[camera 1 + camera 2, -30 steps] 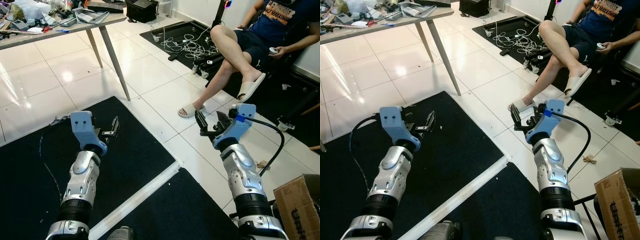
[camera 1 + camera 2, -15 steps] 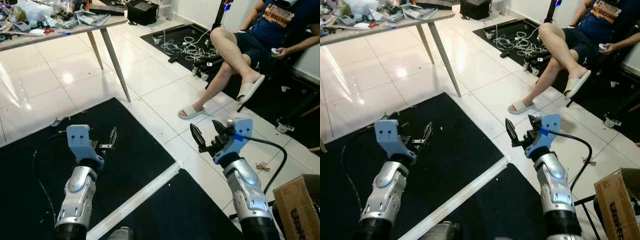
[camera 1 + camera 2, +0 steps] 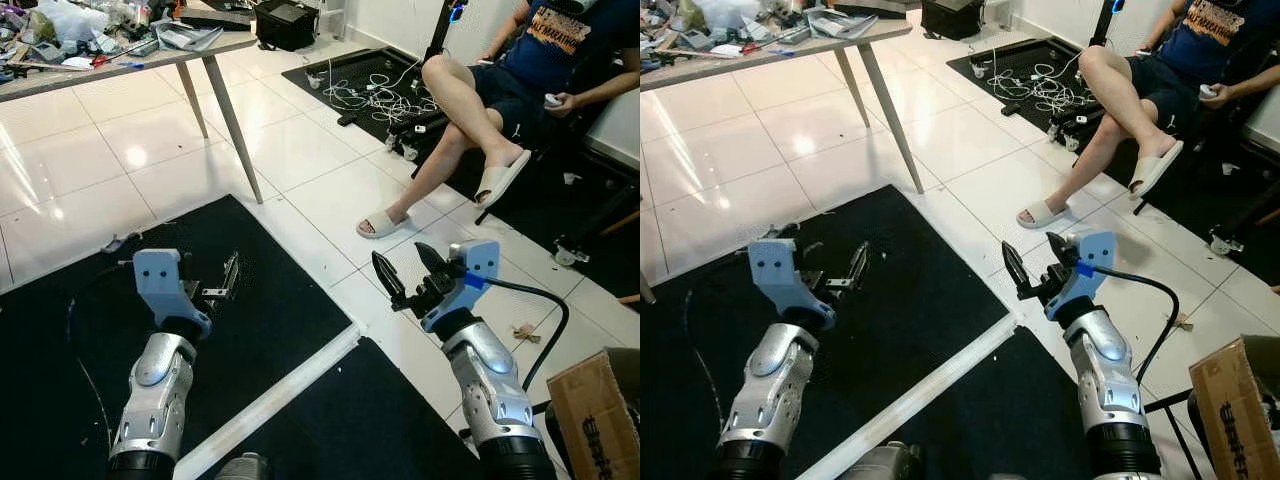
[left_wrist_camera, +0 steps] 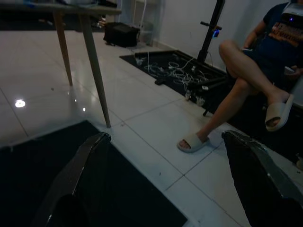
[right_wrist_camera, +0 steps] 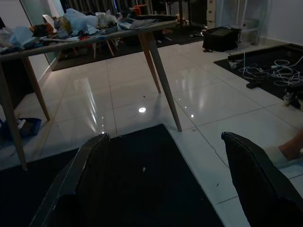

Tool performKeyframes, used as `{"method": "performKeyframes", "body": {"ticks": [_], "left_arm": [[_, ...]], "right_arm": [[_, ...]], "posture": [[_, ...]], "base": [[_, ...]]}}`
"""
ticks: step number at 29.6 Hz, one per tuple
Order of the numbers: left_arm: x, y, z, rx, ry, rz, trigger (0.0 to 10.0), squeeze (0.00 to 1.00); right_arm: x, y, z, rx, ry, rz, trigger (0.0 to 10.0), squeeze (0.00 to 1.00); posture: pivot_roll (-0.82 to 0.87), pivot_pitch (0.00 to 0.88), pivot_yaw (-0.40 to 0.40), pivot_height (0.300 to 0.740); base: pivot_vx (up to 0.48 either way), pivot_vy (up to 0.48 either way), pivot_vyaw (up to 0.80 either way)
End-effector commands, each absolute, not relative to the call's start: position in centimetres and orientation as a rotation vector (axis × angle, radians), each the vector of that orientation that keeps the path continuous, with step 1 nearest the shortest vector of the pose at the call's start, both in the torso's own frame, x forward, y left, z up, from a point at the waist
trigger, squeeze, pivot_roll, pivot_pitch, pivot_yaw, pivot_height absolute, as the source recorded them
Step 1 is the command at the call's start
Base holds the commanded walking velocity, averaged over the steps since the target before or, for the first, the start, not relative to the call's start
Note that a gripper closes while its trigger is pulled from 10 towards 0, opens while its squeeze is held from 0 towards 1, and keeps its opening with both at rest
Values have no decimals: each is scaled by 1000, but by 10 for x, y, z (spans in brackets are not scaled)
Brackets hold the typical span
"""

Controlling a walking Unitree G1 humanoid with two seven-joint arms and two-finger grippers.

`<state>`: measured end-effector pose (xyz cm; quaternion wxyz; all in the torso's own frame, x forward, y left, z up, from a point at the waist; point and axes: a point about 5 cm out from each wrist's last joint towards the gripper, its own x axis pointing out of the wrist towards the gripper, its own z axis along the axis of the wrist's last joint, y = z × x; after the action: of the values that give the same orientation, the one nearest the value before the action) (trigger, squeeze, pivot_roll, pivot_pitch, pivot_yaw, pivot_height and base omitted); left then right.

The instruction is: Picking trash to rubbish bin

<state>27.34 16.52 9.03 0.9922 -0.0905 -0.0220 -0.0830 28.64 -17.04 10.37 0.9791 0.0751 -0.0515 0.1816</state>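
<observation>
Black mats cover part of the white floor. Both the left gripper and the right gripper are wide open and hold nothing. A small scrap lies near the cardboard box. Nothing is picked yet.

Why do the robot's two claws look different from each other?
The right gripper hangs over the white tile floor; the left gripper hangs over the black mat. From the head camera, the right gripper's fingers look spread apart, while one of the left gripper's is hard to see against the dark mat. Both are open, black-fingered, blue-mounted and holding nothing.
</observation>
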Motion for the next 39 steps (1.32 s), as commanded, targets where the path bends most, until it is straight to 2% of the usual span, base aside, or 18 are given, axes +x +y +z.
{"method": "performKeyframes", "body": {"ticks": [1,7,24,35,39], "left_arm": [[270,161,90,-169,-34,-170,10000,0],[269,152,99,-175,-58,-221,10000,0],[273,154,102,-211,-51,-219,10000,0],[275,150,108,-206,-81,-310,10000,0],[275,148,110,-219,-97,-327,10000,0]], "right_arm": [[285,-170,108,150,-113,366,10000,0],[282,-167,115,184,-119,394,10000,0],[289,-164,114,190,-102,388,10000,0],[289,-160,116,193,-109,411,10000,0],[291,-162,116,193,-102,406,10000,0]], "posture": [[11,0,-24,740],[5,0,-28,740],[16,0,-11,740],[15,0,-1,740],[14,0,2,740]], "base": [[0,0,0],[0,0,0],[0,0,0],[0,0,0],[313,0,0]]}}
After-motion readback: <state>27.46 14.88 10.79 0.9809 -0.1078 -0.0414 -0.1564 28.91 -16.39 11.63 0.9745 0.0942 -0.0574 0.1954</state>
